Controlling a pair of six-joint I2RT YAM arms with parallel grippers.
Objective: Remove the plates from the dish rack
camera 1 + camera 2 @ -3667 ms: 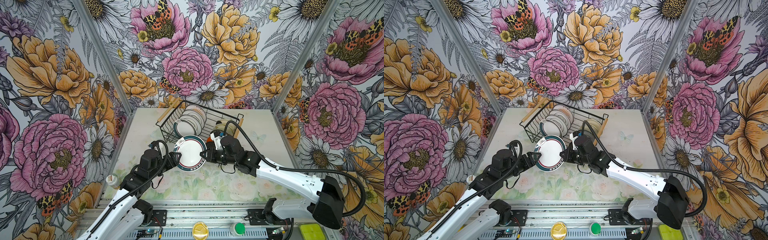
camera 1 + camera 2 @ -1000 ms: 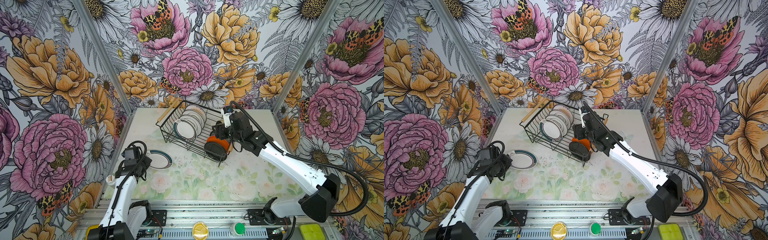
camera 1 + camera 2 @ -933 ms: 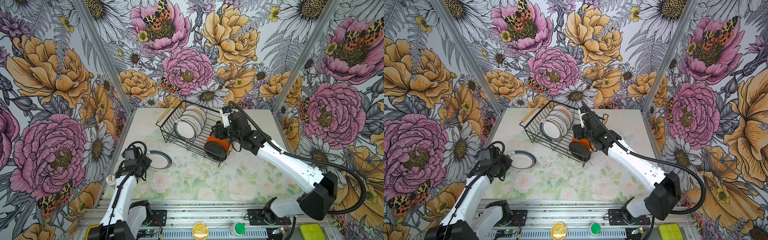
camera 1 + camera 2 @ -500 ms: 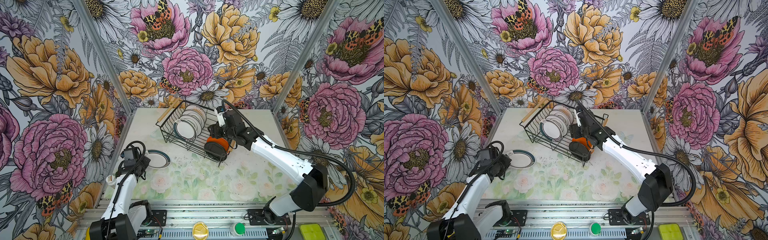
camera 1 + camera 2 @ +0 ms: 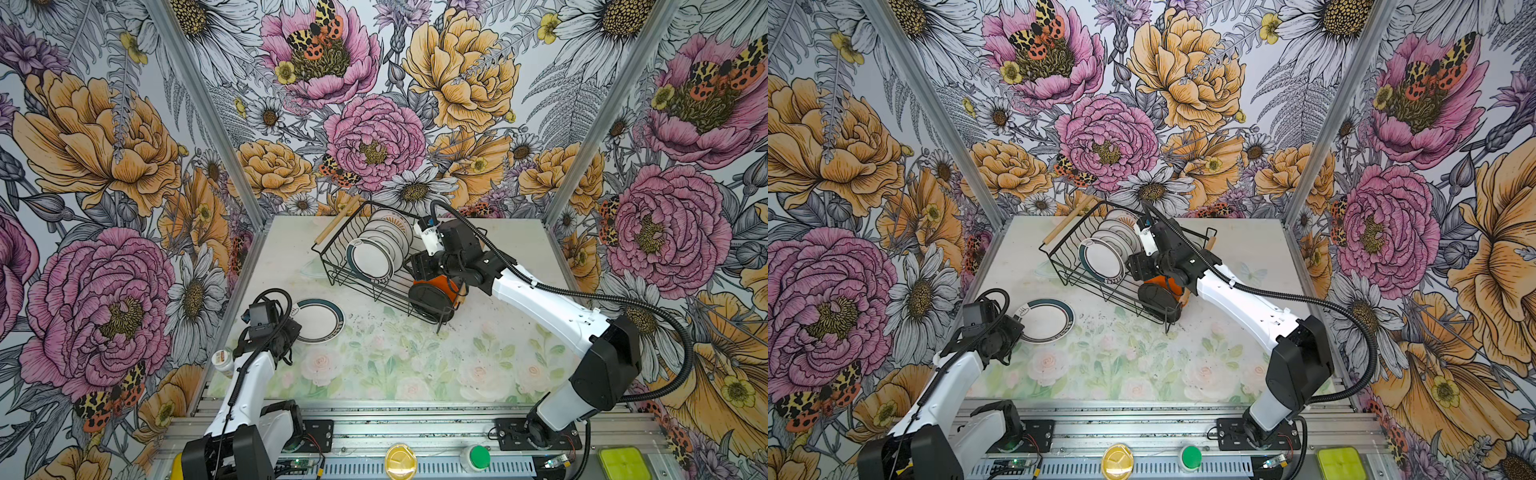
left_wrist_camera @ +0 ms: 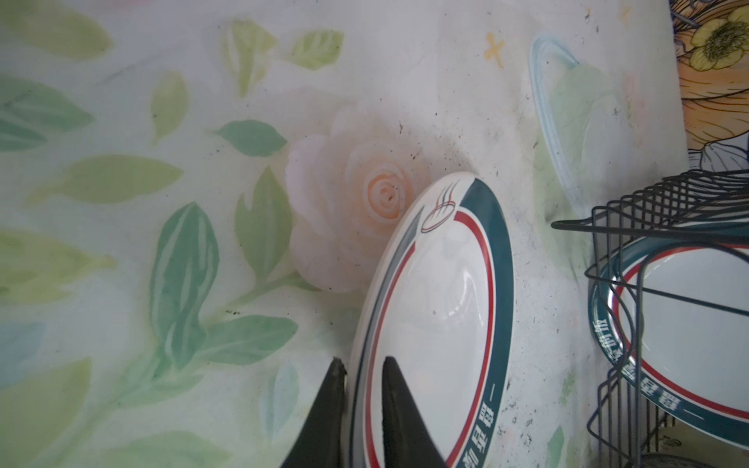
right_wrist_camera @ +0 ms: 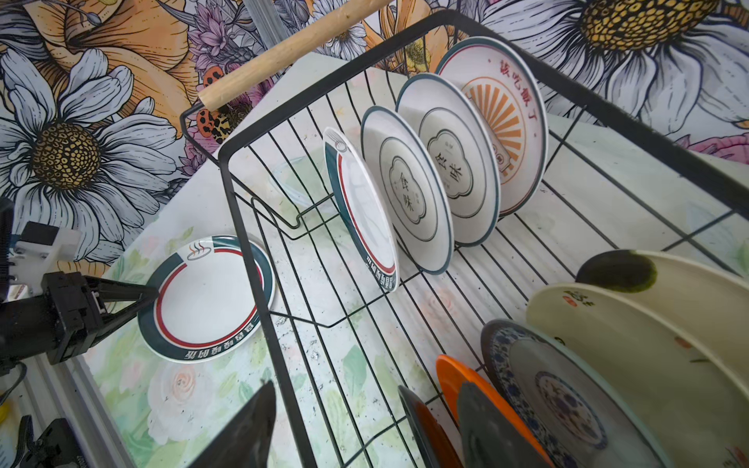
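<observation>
The dish rack (image 5: 316,251) (image 7: 237,227) stands at the back of the table, with several plates upright in it. A teal-rimmed plate (image 5: 370,262) (image 7: 364,210) leads one row. Black (image 7: 409,409), orange (image 7: 450,377), blue-patterned (image 7: 559,405) and cream plates (image 7: 632,344) fill the near end. My right gripper (image 5: 428,278) (image 7: 364,429) hangs open above that end, its jaws wide on either side of the black plate and the rack's rim wire. Another teal-rimmed plate (image 5: 320,320) (image 6: 437,304) is held tilted over the table at the left. My left gripper (image 5: 293,324) (image 6: 362,360) grips its rim.
A small bottle (image 5: 222,359) stands at the table's left edge beside my left arm. The rack's wooden handle (image 5: 335,227) points toward the back wall. Flowered walls close in the table on three sides. A rail with a green-lidded jar (image 5: 478,457) runs along the front.
The teal-rimmed plate, held mid-table by my right gripper earlier, is now held tilted at the left. My left jaws have closed on its rim. My right arm has moved back over the rack.
</observation>
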